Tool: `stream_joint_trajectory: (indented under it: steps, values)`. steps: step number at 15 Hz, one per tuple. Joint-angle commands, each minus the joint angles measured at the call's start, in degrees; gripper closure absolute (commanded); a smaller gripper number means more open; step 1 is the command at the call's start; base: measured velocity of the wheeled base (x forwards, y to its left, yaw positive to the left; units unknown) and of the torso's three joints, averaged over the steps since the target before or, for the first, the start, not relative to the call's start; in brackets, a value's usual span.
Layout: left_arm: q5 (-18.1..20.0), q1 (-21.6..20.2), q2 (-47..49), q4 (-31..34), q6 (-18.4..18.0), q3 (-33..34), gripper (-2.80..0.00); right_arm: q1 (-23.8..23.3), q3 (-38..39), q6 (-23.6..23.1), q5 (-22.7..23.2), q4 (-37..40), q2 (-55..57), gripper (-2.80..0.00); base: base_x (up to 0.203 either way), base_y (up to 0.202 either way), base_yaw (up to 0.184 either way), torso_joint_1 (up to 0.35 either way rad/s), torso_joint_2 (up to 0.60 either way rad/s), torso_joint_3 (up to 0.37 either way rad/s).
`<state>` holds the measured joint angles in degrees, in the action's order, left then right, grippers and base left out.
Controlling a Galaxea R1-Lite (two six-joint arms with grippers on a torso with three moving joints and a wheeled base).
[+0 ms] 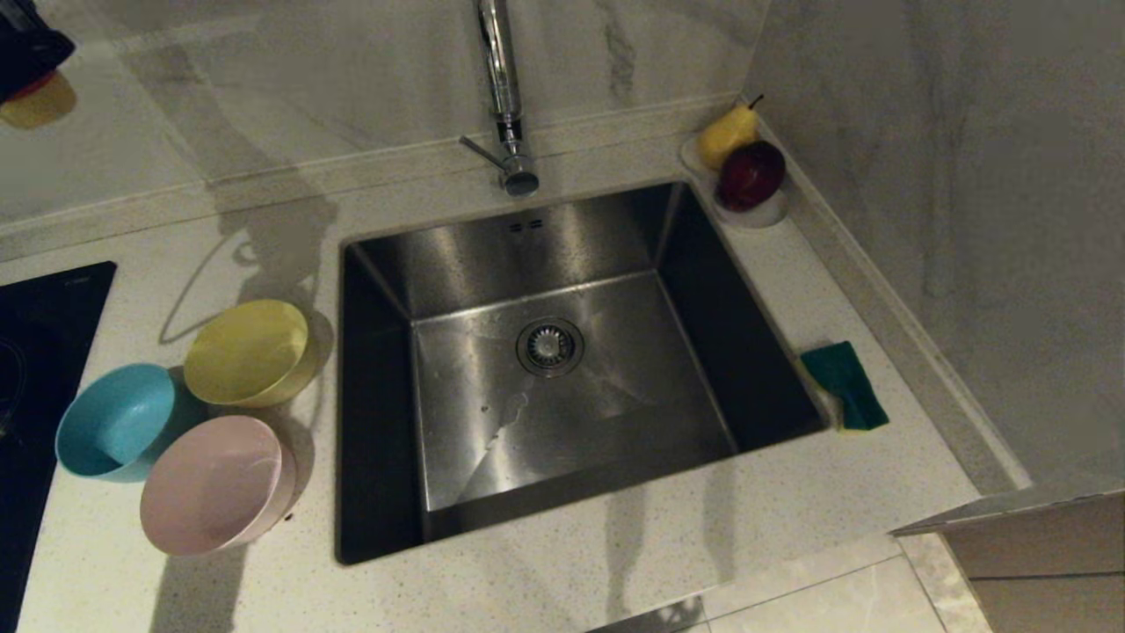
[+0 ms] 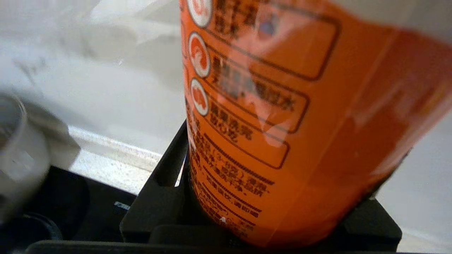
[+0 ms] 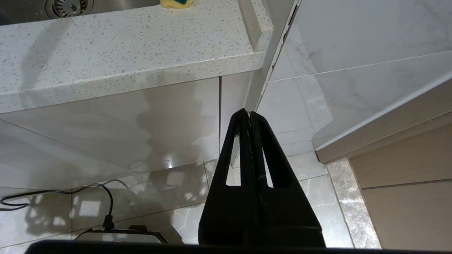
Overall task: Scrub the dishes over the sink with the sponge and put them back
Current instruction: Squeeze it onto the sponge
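Three bowls stand on the counter left of the sink [image 1: 562, 255]: a pale yellow one [image 1: 250, 352], a light blue one [image 1: 119, 422] and a pale pink one [image 1: 215, 483]. The sponge [image 1: 845, 384], green face up, lies on the counter by the sink's right rim, and its edge also shows as the sponge [image 3: 176, 2]. My left gripper [image 1: 26, 48] is high at the far left, away from the bowls. In its own view the left gripper [image 2: 275, 190] is shut on an orange labelled bottle [image 2: 282, 88]. My right gripper [image 3: 250, 113] hangs shut and empty out past the counter's front edge.
A chrome tap [image 1: 501, 88] rises behind the sink, which has a round drain [image 1: 549, 346]. A pear [image 1: 728, 134] and a red apple [image 1: 751, 174] sit on a small dish at the back right. A black cooktop [image 1: 39, 308] lies left. A wall closes the right side.
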<state>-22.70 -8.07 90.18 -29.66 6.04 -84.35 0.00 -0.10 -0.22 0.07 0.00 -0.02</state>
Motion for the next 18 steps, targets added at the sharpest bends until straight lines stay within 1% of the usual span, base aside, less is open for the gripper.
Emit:
stream_joint_trajectory:
  steps: [1, 3, 4, 5, 7, 9, 10, 11, 12, 14, 15, 16, 18]
  values:
    - [1.58, 3.04, -10.12, 6.06, -1.99, 1.23, 0.00, 0.00, 0.01, -0.04, 0.01, 0.00, 0.02, 0.00, 0.000, 0.000, 0.000, 0.000, 0.00, 0.000]
    - [5.74, 4.84, -15.55, 11.72, -4.58, 4.85, 0.00, 0.00, 0.01, -0.04, 0.01, 0.00, 0.02, 0.00, 0.000, 0.000, 0.000, 0.000, 0.00, 0.000]
    - [8.30, 5.48, -17.56, 14.45, -6.26, 6.32, 0.00, 0.00, 0.01, -0.04, 0.01, 0.00, 0.02, 0.00, 0.000, 0.000, 0.000, 0.000, 0.00, 0.000]
    - [9.96, 6.92, -18.54, 16.24, -7.60, 7.10, 0.00, 0.00, 0.01, -0.04, 0.01, -0.02, 0.02, 0.00, 0.000, 0.000, 0.000, 0.000, 0.00, 0.000]
    - [10.37, 10.07, -18.79, 16.48, -8.04, 7.26, 0.00, 0.00, 0.01, -0.04, 0.01, 0.00, 0.02, 0.00, 0.000, 0.000, 0.000, 0.000, 0.00, 0.000]
    - [11.49, 16.20, -19.82, 16.66, -8.15, 8.00, 0.00, 0.00, 0.01, -0.04, 0.01, 0.00, 0.02, 0.00, 0.000, 0.000, 0.000, 0.000, 0.00, 0.000]
    - [11.72, 19.12, -20.30, 16.72, -8.88, 8.72, 0.00, 0.00, 0.01, -0.04, 0.01, 0.00, 0.02, 0.00, 0.000, 0.000, 0.000, 0.000, 0.00, 0.000]
    - [11.69, 22.15, -20.72, 16.76, -10.80, 9.56, 0.00, 0.00, 0.01, -0.04, 0.01, 0.00, 0.02, 0.00, 0.000, 0.000, 0.000, 0.000, 0.00, 0.000]
    - [11.56, 25.06, -21.24, 16.75, -13.70, 10.56, 0.00, 0.00, 0.01, -0.04, 0.01, 0.00, -0.04, 0.00, 0.000, 0.000, 0.000, 0.000, 0.00, 0.000]
    - [11.31, 29.24, -22.91, 16.74, -18.66, 15.32, 0.00, 0.00, 0.01, -0.04, 0.01, -0.08, 0.02, 0.00, 0.000, 0.000, 0.000, 0.000, 0.00, 0.000]
    - [11.35, 30.78, -23.78, 16.65, -22.66, 17.86, 0.00, 0.00, 0.01, -0.04, 0.01, 0.00, 0.02, 0.00, 0.000, 0.000, 0.000, 0.000, 0.00, 0.000]
    - [11.57, 32.01, -24.16, 16.61, -26.17, 18.98, 0.00, 0.00, 0.01, -0.04, 0.01, 0.00, 0.02, 0.00, 0.000, 0.000, 0.000, 0.000, 0.00, 0.000]
    - [11.75, 34.79, -23.77, 16.61, -29.48, 18.55, 0.00, 0.00, 0.01, -0.04, 0.01, 0.00, 0.02, 0.00, 0.000, 0.000, 0.000, 0.000, 0.00, 0.000]
